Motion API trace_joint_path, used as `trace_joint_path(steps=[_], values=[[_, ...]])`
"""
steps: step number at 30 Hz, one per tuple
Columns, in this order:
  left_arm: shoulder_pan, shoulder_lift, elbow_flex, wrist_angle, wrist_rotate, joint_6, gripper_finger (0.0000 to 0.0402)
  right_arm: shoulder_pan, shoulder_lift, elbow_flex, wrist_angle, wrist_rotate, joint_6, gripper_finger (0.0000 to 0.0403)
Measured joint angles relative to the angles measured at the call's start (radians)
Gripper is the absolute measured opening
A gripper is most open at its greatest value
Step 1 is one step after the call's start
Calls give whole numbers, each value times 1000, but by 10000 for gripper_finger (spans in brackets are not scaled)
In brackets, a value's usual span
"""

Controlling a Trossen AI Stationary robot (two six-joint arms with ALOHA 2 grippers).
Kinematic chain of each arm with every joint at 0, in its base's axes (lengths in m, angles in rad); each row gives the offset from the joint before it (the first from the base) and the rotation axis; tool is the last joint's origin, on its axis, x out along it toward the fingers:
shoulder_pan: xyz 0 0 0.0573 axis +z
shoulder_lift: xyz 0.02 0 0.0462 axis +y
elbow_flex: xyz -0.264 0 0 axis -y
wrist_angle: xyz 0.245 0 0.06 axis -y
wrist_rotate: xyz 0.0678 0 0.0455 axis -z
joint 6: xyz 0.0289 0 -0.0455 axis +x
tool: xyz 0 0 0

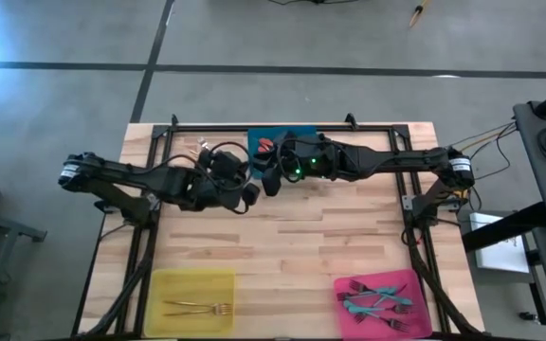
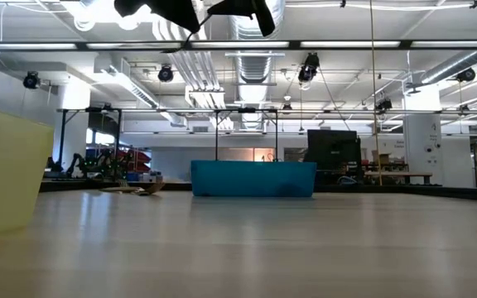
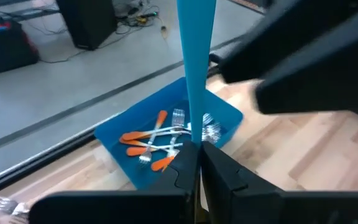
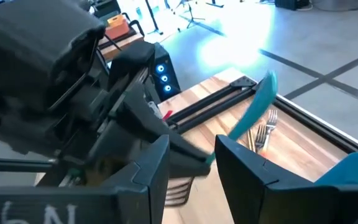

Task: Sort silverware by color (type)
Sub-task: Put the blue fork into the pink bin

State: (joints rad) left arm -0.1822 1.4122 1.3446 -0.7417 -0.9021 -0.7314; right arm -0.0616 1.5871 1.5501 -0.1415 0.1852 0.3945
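Near the worktop's far edge, left tool [image 3: 199, 165] pinches a teal-handled fork [image 3: 196, 68] above the blue bin [image 1: 281, 138]; right tool [image 4: 191, 165] waits spread beside. Handover looks underway; next, carry to the pink bin [image 1: 423, 322].

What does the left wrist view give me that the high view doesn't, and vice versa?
Only the left wrist view: the left gripper shut on a teal-handled fork, with the orange-handled forks plain in the blue bin.

Only the high view: the yellow bin with a gold fork, and the pink bin with teal forks.

Both: the blue bin at the table's far edge and the wooden table.
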Motion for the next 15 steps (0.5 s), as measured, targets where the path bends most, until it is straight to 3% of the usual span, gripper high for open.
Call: trace_joint_path(steps=[9,15], values=[[0,2,1,69,49,65,0,-16,0,0,13,0,-12,110],[1,2,1,69,29,69,0,-20,0,0,13,1,-15,46]])
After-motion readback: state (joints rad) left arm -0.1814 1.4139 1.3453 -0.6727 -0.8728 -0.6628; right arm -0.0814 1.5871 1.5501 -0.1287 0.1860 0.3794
